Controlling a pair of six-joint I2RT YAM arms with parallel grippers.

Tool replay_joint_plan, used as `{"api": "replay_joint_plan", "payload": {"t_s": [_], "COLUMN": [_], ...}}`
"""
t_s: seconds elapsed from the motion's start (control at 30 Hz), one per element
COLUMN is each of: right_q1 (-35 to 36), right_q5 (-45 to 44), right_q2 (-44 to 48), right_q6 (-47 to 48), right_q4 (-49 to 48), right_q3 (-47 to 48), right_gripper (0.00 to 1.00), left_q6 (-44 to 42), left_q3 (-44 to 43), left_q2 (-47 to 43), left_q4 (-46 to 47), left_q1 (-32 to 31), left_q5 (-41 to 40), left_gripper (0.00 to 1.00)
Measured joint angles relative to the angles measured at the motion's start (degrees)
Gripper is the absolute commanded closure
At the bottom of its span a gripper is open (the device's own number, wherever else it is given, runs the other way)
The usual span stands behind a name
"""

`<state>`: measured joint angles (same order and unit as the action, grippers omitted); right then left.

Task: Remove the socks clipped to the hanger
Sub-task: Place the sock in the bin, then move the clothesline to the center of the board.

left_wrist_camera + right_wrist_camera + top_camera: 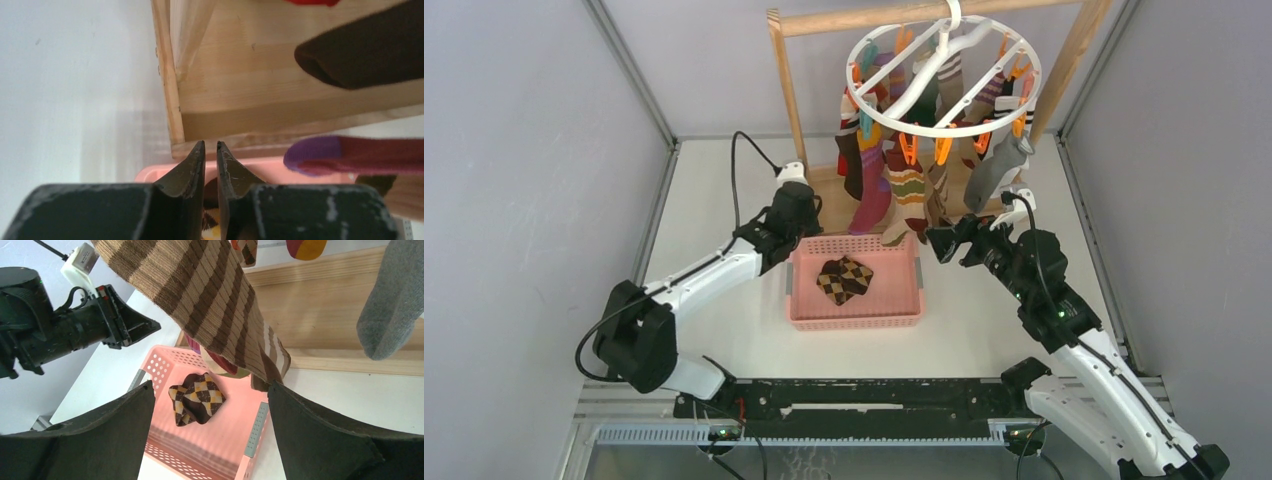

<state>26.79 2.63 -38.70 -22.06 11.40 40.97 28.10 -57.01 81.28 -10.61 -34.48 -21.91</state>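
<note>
The round white hanger (944, 75) hangs from a wooden bar, with several socks (907, 185) clipped under its rim. A brown argyle sock (844, 279) lies crumpled in the pink basket (854, 320). My left gripper (812, 222) sits at the basket's far left corner. In its wrist view the left gripper (210, 143) has its jaws nearly together with nothing between them. My right gripper (934, 240) is open (210, 385) over the basket's far right corner. The toe of a brown striped sock (210, 295) hangs just by its right finger (320, 430), not gripped.
The wooden rack's base (260, 90) lies right ahead of the left gripper, with a dark brown sock (365, 50) and a purple-toed sock (350, 155) hanging to its right. A grey sock (395, 305) hangs right of the striped one. Grey walls enclose the table.
</note>
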Motion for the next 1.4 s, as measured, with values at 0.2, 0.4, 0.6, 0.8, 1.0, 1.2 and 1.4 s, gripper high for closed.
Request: {"api": "replay_joint_plan", "payload": {"t_s": [0.2, 0.4, 0.6, 0.8, 1.0, 1.2, 1.4], "right_q1": [0.11, 0.31, 0.31, 0.31, 0.31, 0.31, 0.31], "right_q5": [0.26, 0.44, 0.39, 0.33, 0.35, 0.39, 0.37], "right_q2": [0.33, 0.52, 1.20, 1.31, 1.14, 1.14, 1.53], "right_q6": [-0.39, -0.44, -0.42, -0.42, -0.42, -0.42, -0.37], "right_q4": [0.00, 0.07, 0.66, 0.87, 0.83, 1.25, 1.68], "right_q3": [-0.35, -0.72, -0.94, -0.96, -1.25, -1.73, -1.73], "right_gripper": [0.10, 0.10, 0.10, 0.10, 0.10, 0.10, 0.10], "left_q6": [1.51, 1.60, 1.46, 1.42, 1.27, 0.74, 0.22], "left_q3": [0.63, 0.52, 0.31, -0.74, -3.91, -6.45, -8.79], "left_q2": [2.05, 5.35, 10.86, 11.45, 13.33, 15.10, 16.81], "left_q4": [9.70, 19.26, 20.94, 20.79, 20.15, 18.95, 17.75], "left_q1": [2.08, 2.43, 2.82, 3.54, 5.95, 7.65, 8.98], "left_q5": [-0.61, -3.19, -5.03, -6.47, -6.01, -5.68, -5.05], "left_gripper": [0.81, 0.82, 0.82, 0.82, 0.83, 0.82, 0.82]}}
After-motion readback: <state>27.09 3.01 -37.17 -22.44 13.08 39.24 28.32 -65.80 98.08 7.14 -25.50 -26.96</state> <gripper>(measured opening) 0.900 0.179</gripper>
